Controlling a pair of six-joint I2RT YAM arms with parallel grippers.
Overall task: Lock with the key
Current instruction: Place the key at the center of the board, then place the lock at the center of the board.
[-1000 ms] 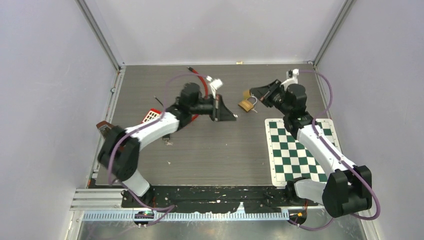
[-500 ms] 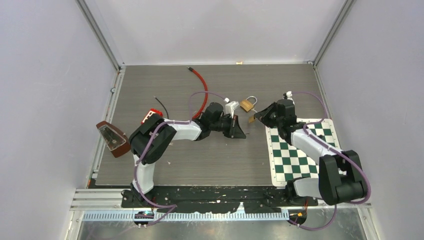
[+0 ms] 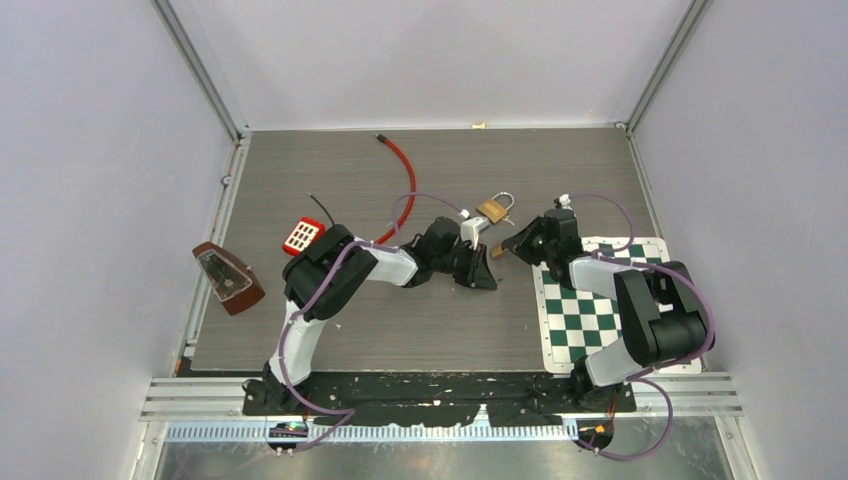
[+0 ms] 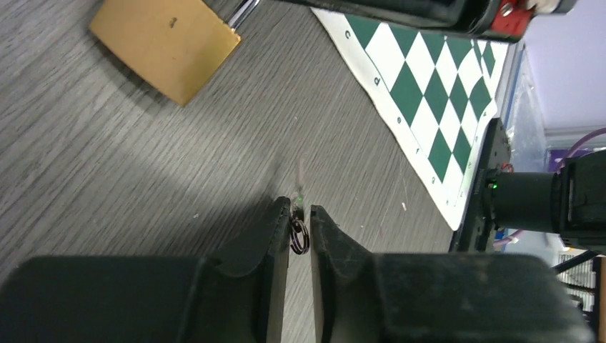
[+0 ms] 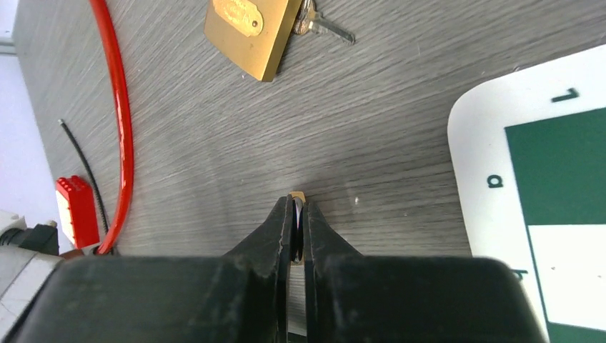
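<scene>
My right gripper (image 5: 299, 207) is pinching a small brass padlock's shackle tight between its tips, low over the table (image 3: 400, 320). My left gripper (image 4: 300, 214) is facing it tip to tip. Its fingers are standing a sliver apart around the small key ring (image 4: 299, 236), and I cannot tell whether they are gripping it. Another padlock (image 5: 250, 32) is lying flat just beyond both tips, apart from them. The chess mat (image 5: 543, 164) is edging in on my right, and the red cable (image 5: 118, 107) is curving away on my left. Bare grey woodgrain is lying open toward my bases, with lilac walls (image 3: 100, 150) closing round.
</scene>
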